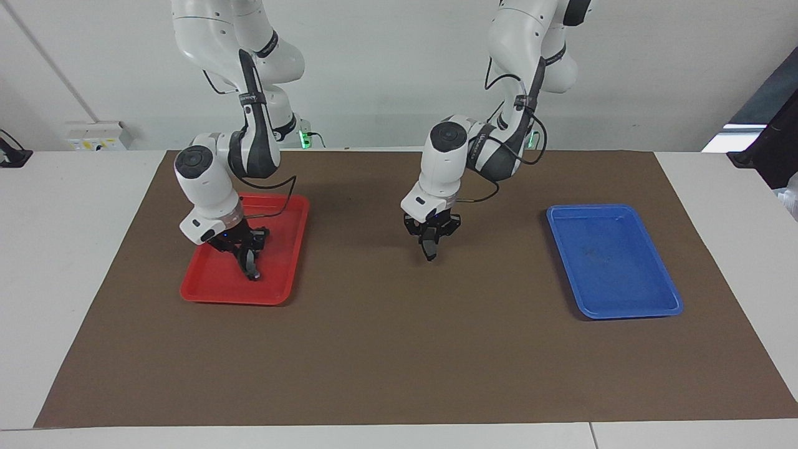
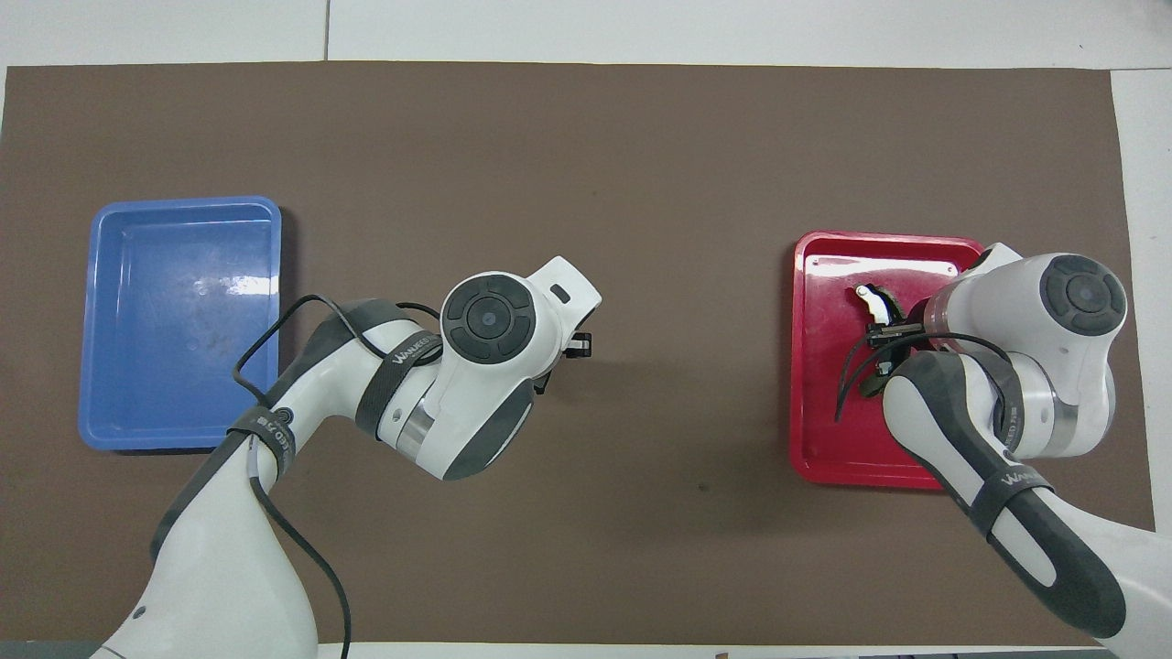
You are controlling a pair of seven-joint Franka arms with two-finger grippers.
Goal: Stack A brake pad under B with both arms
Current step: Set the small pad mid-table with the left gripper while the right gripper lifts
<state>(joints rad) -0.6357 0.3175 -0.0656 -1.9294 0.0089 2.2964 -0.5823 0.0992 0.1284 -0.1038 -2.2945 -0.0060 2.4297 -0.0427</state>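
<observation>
My left gripper (image 1: 430,242) hangs over the brown mat (image 1: 399,349) between the two trays. It is shut on the A brake pad (image 1: 429,251), a small all-dark pad that hangs down from the fingers above the mat. In the overhead view the left wrist hides this pad. My right gripper (image 1: 245,246) is low over the red tray (image 1: 206,293) and closing on pad B (image 1: 252,265), the longer crescent pad. Its lower end is at the tray floor. Its light end shows in the overhead view (image 2: 872,299) beside the right gripper (image 2: 886,335).
A blue tray (image 1: 623,262) lies on the mat toward the left arm's end, with nothing in it; it also shows in the overhead view (image 2: 183,320). The red tray (image 2: 806,366) lies toward the right arm's end.
</observation>
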